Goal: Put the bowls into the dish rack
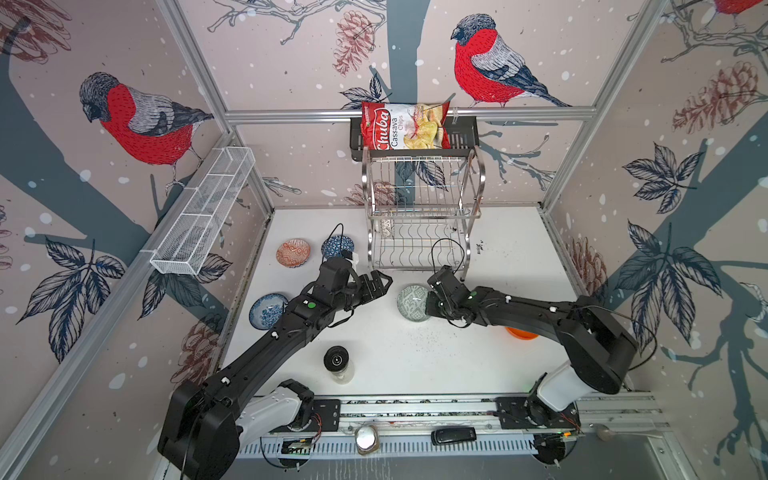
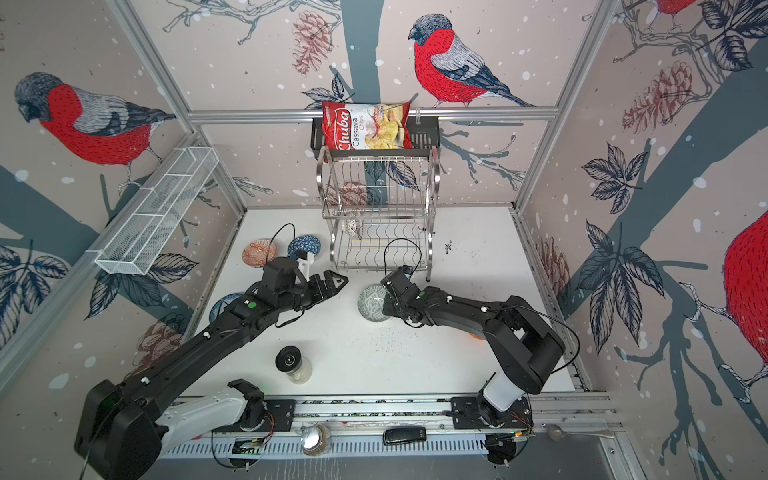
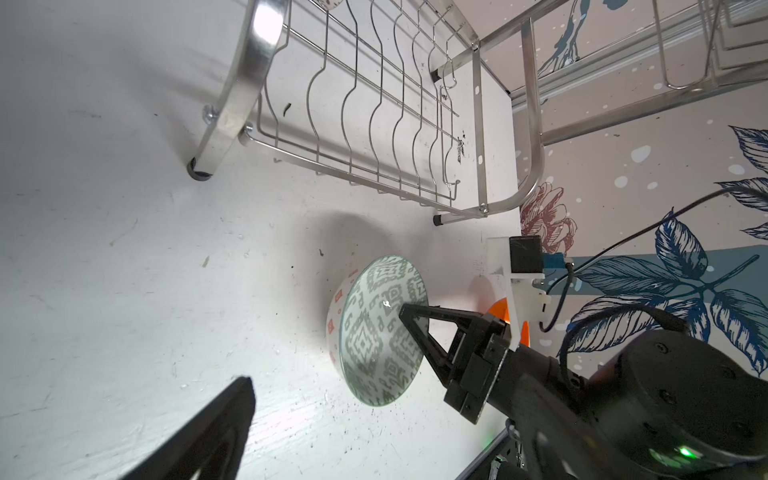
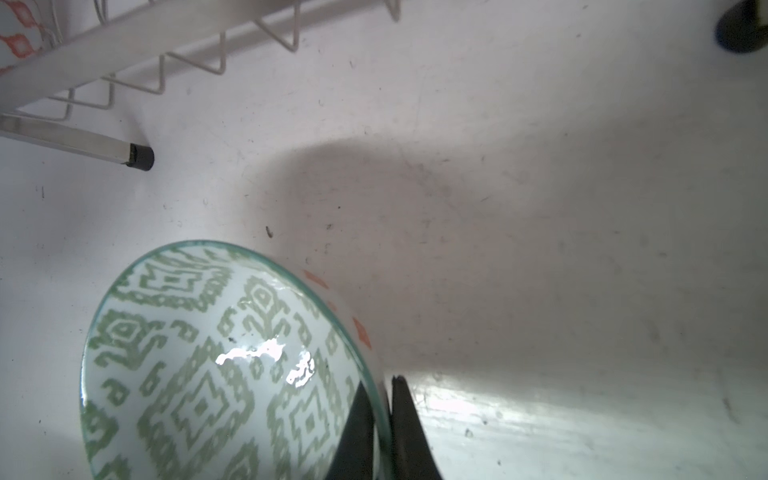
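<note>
Our right gripper is clamped on the green bowl's rim, the bowl seemingly tipped up off the table just in front of the rack, while our left gripper hangs wide and empty, slightly farther off

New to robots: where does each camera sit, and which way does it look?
Both top views: high at the front, looking down on table and dish rack; left arm and right arm show.
Left wrist: rides the left arm, faces the rack and grey-green bowl; shows both its own fingers and the right gripper.
Right wrist: rides the right arm, close on that bowl; its fingers pinch the rim.
Shared by all: rack and that bowl.
</note>
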Robot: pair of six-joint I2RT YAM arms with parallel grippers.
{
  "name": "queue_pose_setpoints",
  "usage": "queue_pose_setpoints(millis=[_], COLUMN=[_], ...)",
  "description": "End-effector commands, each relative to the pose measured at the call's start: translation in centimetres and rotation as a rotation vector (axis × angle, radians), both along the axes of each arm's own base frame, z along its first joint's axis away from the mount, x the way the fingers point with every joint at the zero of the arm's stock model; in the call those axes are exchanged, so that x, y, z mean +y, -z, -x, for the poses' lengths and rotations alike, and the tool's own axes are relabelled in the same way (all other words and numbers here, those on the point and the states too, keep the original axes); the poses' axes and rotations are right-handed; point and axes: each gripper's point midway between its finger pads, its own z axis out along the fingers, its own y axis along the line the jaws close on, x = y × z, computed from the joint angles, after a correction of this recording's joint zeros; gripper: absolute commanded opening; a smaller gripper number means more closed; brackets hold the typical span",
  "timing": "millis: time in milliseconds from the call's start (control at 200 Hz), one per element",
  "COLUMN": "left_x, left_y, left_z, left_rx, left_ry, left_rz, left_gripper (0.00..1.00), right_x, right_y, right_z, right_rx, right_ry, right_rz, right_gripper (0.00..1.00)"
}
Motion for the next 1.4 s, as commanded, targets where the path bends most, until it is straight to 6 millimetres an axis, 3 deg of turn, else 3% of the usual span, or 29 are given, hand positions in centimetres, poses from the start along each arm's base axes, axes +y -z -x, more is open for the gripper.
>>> queue_pose_setpoints(millis=[0, 275, 405, 510, 875, 1006, 1101, 1396], left_x=[-0.2, 1.5, 2.8, 3.9, 4.2, 4.4, 4.2, 5.7], left_y=[-0.9, -0.7, -0.7, -0.4, -1.4, -0.3, 0.5, 1.4], left_z=[-0.3, -1.3, -1.3, -1.2, -1.3, -1.2, -0.8, -0.4], left_rx=[-0.012, -0.011, -0.005, 0.021, -0.023, -0.003, -0.002, 0.051], left_ry=[0.011, -0.033, -0.083, -0.11, -0.082, -0.091, -0.081, -0.148], left_rz=[0.033, 0.035, 0.05, 0.034, -0.002, -0.006, 0.025, 0.106], left_gripper=[0.97, 0.97, 0.97, 0.97, 0.97, 0.97, 0.97, 0.97], right_x=[1.0, 3.6, 3.5, 3.2, 4.1, 4.3, 5.3, 9.8], right_y=[-0.2, 1.3, 2.0, 2.1, -2.7, -4.0, -5.2, -6.2], right_z=[-0.7, -0.1, 0.3, 0.6, -1.0, -1.6, -1.5, -0.6], right_rx=[-0.015, 0.017, 0.029, 0.037, -0.059, -0.086, -0.127, -0.146], right_ry=[0.009, -0.019, -0.006, 0.0, 0.04, 0.049, 0.021, -0.111], right_rz=[-0.014, 0.079, 0.101, 0.114, 0.088, 0.11, 0.12, 0.12], right_gripper=[0.07, 0.12, 0.16, 0.25, 0.48, 0.56, 0.67, 0.84])
